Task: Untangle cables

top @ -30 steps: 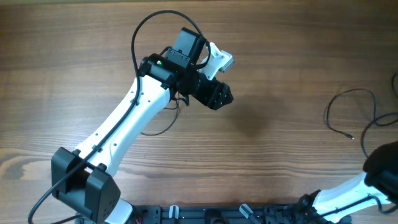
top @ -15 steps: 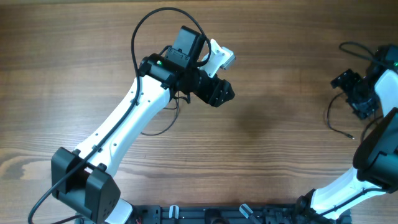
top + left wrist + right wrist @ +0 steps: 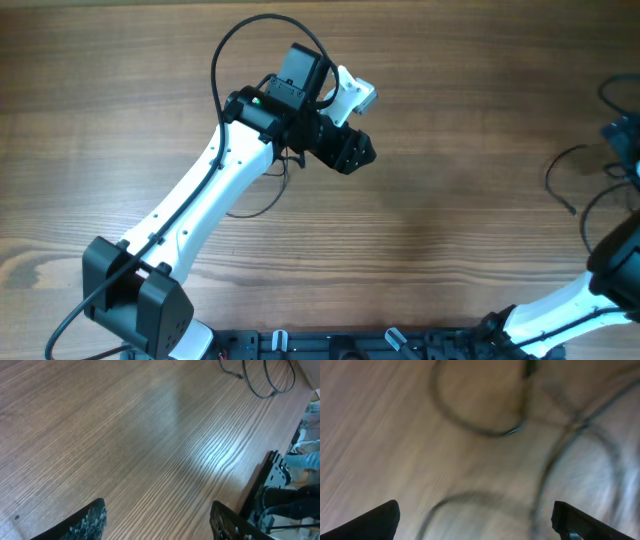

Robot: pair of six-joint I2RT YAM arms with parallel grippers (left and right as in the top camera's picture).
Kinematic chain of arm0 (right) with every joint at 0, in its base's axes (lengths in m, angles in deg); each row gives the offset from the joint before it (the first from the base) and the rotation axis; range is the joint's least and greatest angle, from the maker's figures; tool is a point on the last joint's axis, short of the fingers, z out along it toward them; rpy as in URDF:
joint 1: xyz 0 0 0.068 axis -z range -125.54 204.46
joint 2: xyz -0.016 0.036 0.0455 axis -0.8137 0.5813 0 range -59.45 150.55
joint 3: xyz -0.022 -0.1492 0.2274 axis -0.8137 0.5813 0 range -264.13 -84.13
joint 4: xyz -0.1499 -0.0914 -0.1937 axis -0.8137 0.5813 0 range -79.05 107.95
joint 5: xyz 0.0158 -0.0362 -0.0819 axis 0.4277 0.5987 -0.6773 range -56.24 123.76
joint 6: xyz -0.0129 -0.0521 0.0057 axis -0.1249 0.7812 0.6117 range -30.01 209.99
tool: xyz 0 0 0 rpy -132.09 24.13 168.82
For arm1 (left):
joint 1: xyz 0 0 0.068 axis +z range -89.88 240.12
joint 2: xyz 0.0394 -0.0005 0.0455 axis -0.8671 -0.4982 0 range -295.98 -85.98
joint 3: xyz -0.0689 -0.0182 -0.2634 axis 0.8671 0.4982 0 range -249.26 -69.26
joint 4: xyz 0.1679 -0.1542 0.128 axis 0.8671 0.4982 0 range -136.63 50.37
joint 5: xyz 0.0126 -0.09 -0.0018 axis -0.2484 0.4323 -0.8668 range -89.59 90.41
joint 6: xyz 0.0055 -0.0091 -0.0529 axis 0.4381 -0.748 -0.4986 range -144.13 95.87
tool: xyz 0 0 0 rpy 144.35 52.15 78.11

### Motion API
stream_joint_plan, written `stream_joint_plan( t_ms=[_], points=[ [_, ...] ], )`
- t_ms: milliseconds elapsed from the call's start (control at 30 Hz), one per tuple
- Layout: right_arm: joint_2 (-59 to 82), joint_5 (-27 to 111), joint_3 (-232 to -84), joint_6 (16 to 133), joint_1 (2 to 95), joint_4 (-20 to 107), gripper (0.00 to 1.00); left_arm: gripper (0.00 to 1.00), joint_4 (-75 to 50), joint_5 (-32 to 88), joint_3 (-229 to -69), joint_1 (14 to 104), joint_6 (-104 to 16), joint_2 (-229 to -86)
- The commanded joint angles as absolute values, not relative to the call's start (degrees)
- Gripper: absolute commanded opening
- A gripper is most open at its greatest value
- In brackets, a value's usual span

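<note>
Thin black cables (image 3: 556,163) lie as loose loops at the table's far right. In the left wrist view they show at the top right (image 3: 260,395). In the blurred right wrist view, loops of cable (image 3: 485,434) lie on the wood under my right gripper (image 3: 477,522), which is open and holds nothing. In the overhead view the right gripper (image 3: 622,135) sits at the frame's right edge, just right of the loops. My left gripper (image 3: 350,150) hovers over bare wood just right of centre, open and empty (image 3: 160,520). Another thin black wire (image 3: 258,210) lies partly under the left arm.
The wooden table (image 3: 450,90) fills the view. The left arm's own thicker black cable (image 3: 225,50) arcs above its wrist. A black rail (image 3: 350,345) runs along the front edge. Clutter off the table shows at the right of the left wrist view (image 3: 300,460).
My right gripper swung in over the right-hand cables, then moved further right to the frame edge. The cable loops shifted right. The left arm has not moved.
</note>
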State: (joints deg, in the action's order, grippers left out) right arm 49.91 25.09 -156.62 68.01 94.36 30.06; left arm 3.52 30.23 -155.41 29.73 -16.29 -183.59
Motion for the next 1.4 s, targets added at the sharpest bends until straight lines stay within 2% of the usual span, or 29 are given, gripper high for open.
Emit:
stream_joint_plan(
  t_ms=[0,133,367,400,500,600,800,933,1133,1233,1367],
  points=[
    [50.96,25.53,-162.69,70.75,99.13,30.54,1.0,0.68,4.7,30.32,-155.5,29.75,-15.66,-183.39],
    [50.96,28.08,-163.52,70.9,100.0,30.61,1.0,0.68,4.68,30.32,-155.52,29.75,-16.05,-183.39],
    [49.8,33.85,-164.79,73.46,90.12,34.52,1.0,0.71,4.15,26.17,-155.52,30.84,-16.05,-183.39],
    [48.88,33.81,-164.88,74.09,87.56,35.31,1.0,0.85,3.72,24.9,-155.52,31.8,-16.03,-183.39],
    [46.46,32.52,-164.88,74.99,79.17,39.72,1.0,0.94,1.31,24.05,-155.52,35.69,-15.99,-183.39],
    [46.39,33.53,-164.86,74.81,69.36,46.32,1.0,0.98,0.07,22.37,-155.52,42.86,-16.01,-183.39],
    [46.39,35.84,-164.86,74.97,50.71,47.37,1.0,1.0,2.19,22.39,-155.52,58.16,-16.03,-183.39],
    [46.39,41.7,-164.86,70.03,39.08,44.57,1.0,1.0,3.5,22.41,-155.52,66.55,-16.03,-183.39],
    [46.39,44.26,-164.86,67.84,24.57,41.69,1.0,1.0,4.81,22.41,-155.52,74.62,-15.61,-183.39],
    [47.11,42.23,-164.86,64.23,20.31,37.97,1.0,1.0,6.64,22.45,-155.52,77.68,-15.64,-183.39],
    [50.96,42.14,-164.79,65.22,16.4,31.9,1.0,1.0,7.04,24.25,-155.52,78.25,-15.61,-183.39]
  ],
)
